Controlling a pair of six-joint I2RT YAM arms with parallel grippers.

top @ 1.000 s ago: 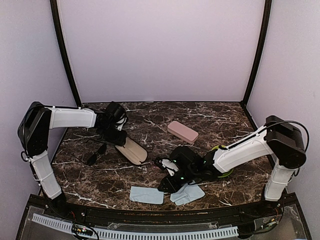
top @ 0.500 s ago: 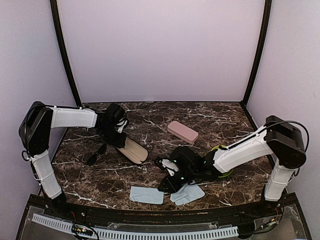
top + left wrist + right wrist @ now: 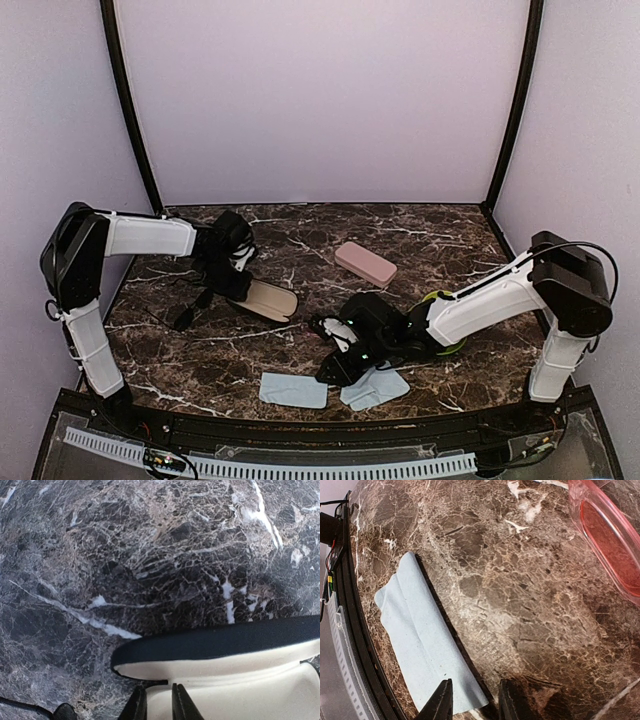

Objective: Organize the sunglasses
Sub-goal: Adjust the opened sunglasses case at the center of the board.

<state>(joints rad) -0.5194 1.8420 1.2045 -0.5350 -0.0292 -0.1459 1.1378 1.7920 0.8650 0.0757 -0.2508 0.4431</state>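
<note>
Top external view: left claw [image 3: 236, 285] closing on the rim of the open black case [image 3: 265, 300]; black sunglasses [image 3: 190, 310] lie on the tabletop [image 3: 300, 240] just left of it. Right wrist view: right claw [image 3: 476, 700] released, jaws apart over a blue cloth [image 3: 420, 640]; red-pink sunglasses [image 3: 610, 535] rest on the tabletop beyond.

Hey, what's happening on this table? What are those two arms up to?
Two robot arms are tidying sunglasses. The left claw is closing on the rim of an open black case, with the black sunglasses lying beside it on the table. The right claw hovers open over a blue cloth, the pink sunglasses just ahead of it. Neither pair is in a case yet.
</note>
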